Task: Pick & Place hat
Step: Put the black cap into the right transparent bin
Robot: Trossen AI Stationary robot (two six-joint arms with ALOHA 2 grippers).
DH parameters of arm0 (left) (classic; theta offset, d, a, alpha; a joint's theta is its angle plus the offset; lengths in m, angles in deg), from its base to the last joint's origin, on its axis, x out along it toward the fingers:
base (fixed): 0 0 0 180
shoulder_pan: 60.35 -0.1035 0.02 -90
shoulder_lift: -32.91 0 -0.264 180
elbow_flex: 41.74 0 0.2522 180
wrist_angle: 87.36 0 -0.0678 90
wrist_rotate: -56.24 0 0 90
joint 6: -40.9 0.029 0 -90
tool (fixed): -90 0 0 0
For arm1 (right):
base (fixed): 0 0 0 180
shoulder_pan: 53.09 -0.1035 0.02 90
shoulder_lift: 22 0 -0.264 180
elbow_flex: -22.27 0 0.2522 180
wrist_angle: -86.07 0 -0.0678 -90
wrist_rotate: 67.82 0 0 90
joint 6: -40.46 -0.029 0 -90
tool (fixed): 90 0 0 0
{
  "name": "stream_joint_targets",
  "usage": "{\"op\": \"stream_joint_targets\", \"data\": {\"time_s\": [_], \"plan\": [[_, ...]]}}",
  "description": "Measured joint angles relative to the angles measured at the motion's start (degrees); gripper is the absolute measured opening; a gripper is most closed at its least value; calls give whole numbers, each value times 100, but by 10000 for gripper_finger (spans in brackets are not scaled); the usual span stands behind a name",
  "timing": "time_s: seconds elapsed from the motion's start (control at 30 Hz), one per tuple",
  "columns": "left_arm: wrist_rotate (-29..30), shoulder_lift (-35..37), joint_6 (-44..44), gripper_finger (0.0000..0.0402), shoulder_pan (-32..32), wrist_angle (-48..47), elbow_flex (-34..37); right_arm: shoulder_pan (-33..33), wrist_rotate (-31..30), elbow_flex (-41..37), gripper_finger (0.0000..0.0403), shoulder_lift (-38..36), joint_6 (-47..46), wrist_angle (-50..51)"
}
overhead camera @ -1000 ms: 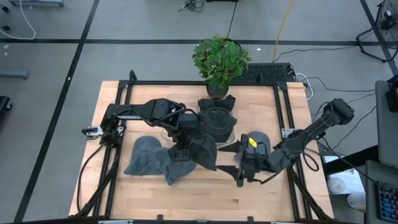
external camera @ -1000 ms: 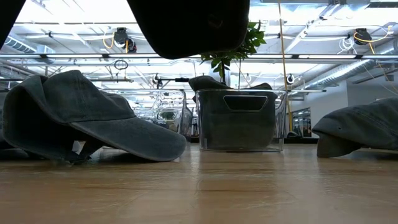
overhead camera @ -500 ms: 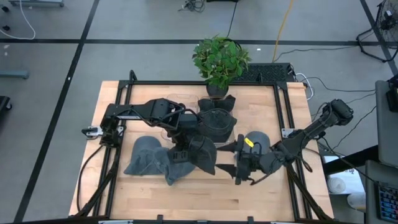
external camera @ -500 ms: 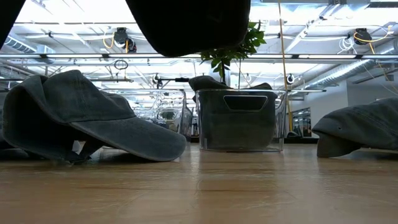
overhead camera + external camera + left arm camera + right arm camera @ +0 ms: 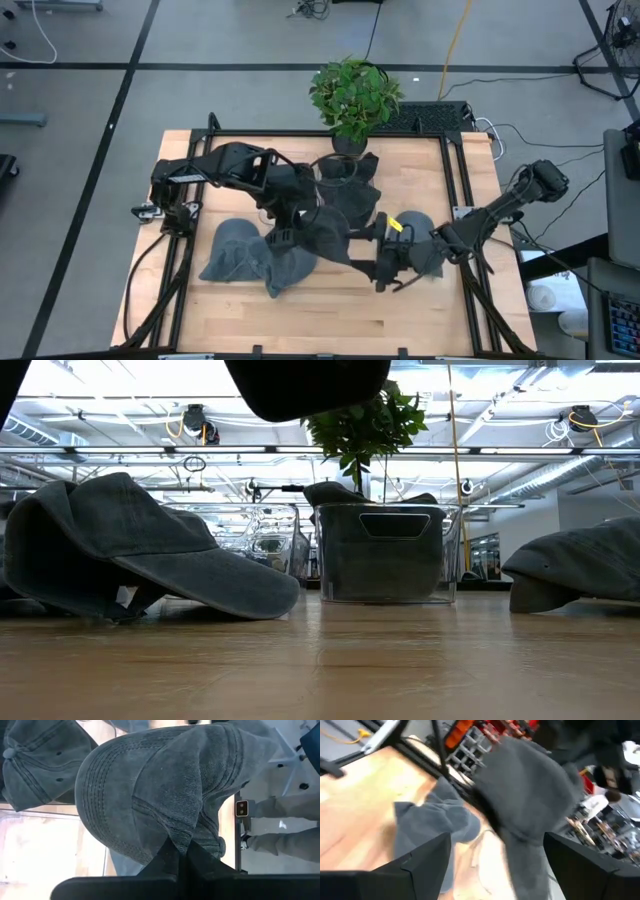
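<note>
High view: the left pincer [image 5: 283, 236] pinches a hat [image 5: 325, 235] above the surface [image 5: 330, 310], beside the bin [image 5: 352, 197]. The right pincer [image 5: 383, 268], spread, hovers nearby. Low view: the hat [image 5: 305, 385] hangs overhead. Left wrist view: fingers [image 5: 167, 857] clamp fabric.

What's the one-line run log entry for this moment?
left pincer: shut on hat, lifted | right pincer: open, beside it | bin: not reached

Grey hat [image 5: 165, 790] (stitched rows)
</note>
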Motion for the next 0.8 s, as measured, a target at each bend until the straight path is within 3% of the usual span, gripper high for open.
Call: {"op": "stream_joint_targets", "data": {"time_s": [0.3,0.47,0.63,0.8], "plan": [[29,0,-80,1,44,14,0,261,296,0,307,95,9,-471],[82,2,-88,1,46,50,0,259,316,2,278,260,69,-891],[89,2,-90,1,44,6,0,242,302,-2,222,249,123,-941],[89,4,-93,1,44,13,0,203,302,-2,132,256,368,-1253]]}}
